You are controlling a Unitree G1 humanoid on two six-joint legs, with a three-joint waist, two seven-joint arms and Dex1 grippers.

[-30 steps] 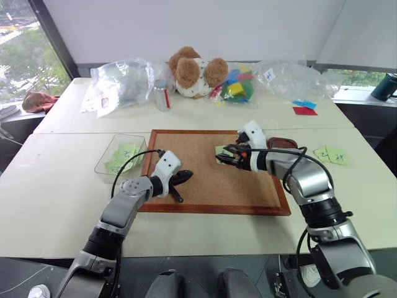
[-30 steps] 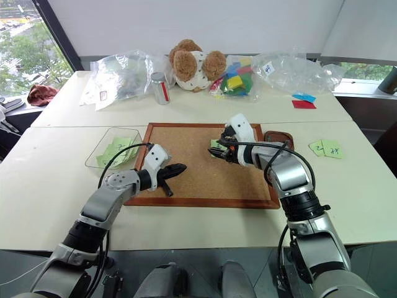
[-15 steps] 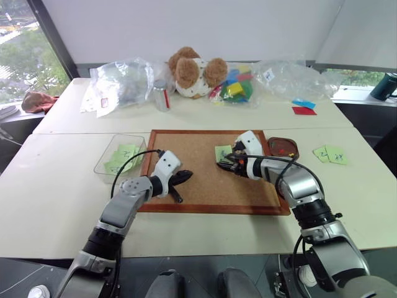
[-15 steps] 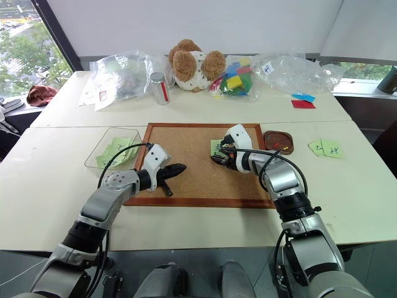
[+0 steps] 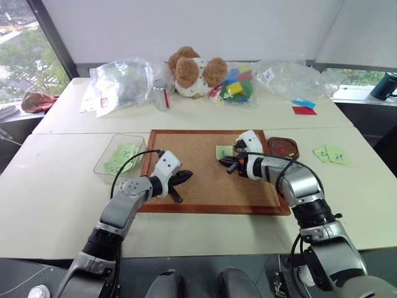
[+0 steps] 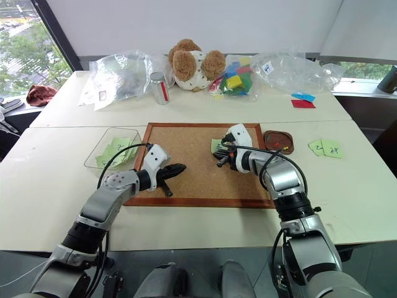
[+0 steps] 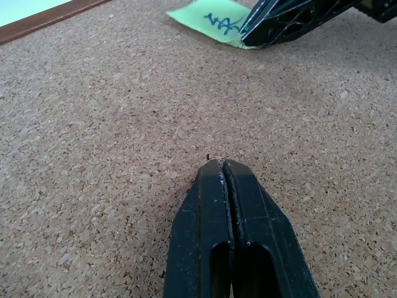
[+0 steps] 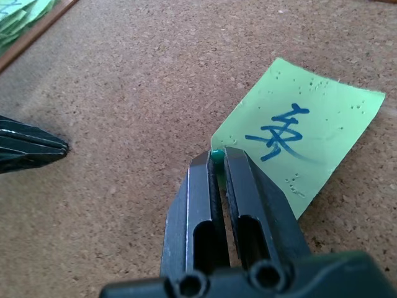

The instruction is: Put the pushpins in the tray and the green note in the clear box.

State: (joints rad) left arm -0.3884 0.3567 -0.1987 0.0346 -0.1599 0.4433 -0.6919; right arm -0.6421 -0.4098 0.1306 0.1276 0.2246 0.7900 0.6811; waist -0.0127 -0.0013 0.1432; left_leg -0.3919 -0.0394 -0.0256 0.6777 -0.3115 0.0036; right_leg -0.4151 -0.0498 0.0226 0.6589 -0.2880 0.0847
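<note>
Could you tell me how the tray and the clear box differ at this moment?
The tray is dark reddish-brown and opaque; the clear box is transparent. The tray holds small coloured bits, the clear box green notes. The tray sits right of the corkboard, the clear box left. Both rest on the table.

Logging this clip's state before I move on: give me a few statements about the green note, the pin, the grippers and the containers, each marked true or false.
1. The right gripper has its two black fingers closed on a tiny green-headed pushpin at the corner of the light-green square paper note. True.
2. The green note lies in the shallow clear plastic box. False: it lies on the wooden-framed corkboard; the box holds other green notes.
3. The left gripper is shut with nothing between its fingers. True.
4. The small reddish-brown tray sits on the corkboard. False: it sits on the table just off the board's right edge.
5. The left gripper touches the note. False: it is apart from it on bare cork.
</note>
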